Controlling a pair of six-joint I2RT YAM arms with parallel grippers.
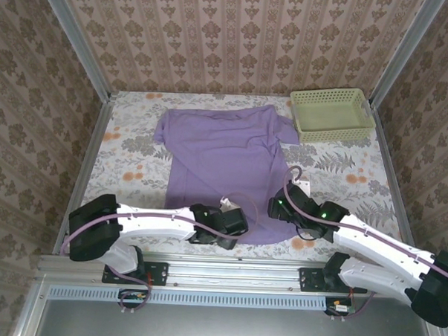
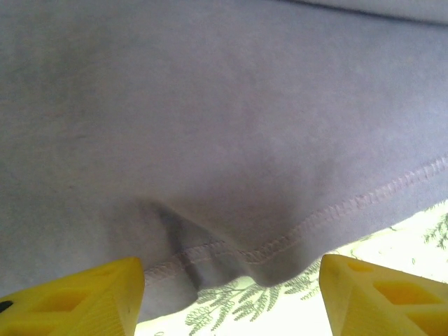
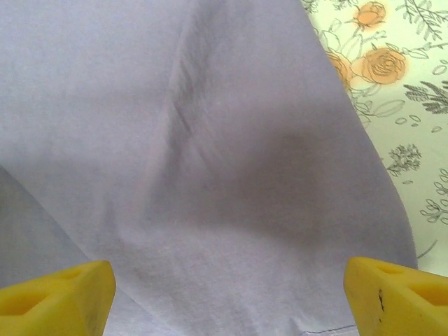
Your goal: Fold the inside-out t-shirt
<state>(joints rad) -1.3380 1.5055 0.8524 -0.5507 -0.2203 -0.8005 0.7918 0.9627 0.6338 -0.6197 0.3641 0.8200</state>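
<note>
Top view, left side: left arm [image 1: 132, 222] reaches in from 8 o'clock, low over the floral table cover [image 1: 128, 156]. Left gripper [image 1: 228, 217] sits at the near hem of the inside-out t-shirt [image 1: 221, 157], about 6 o'clock of the garment. Left wrist view: left gripper [image 2: 231, 297] has its jaws spread wide, yellow fingers [image 2: 77, 301] at the 7 and 5 o'clock corners of the frame, nothing pinched. The stitched hem [image 2: 336, 210] runs between them, with a small pucker in the cloth near 7 o'clock. Shirt lies mid-table, mostly flat, lavender, neck end toward 12 o'clock, hem toward 6, a few creases down its right half. Right gripper [image 1: 283, 208] is over the shirt's near right corner, about 5 o'clock of the garment. Right wrist view: right gripper [image 3: 227, 301] is likewise spread wide, yellow pads low at either side, gripping nothing, with purple cloth beneath and a soft crease running up toward 12 o'clock. The shirt's edge slants from 12 to 4 o'clock, with flowered cover beyond it. Pale green basket [image 1: 332, 113] stands at 1 o'clock of the shirt, just beside the right sleeve [image 1: 285, 130].
</note>
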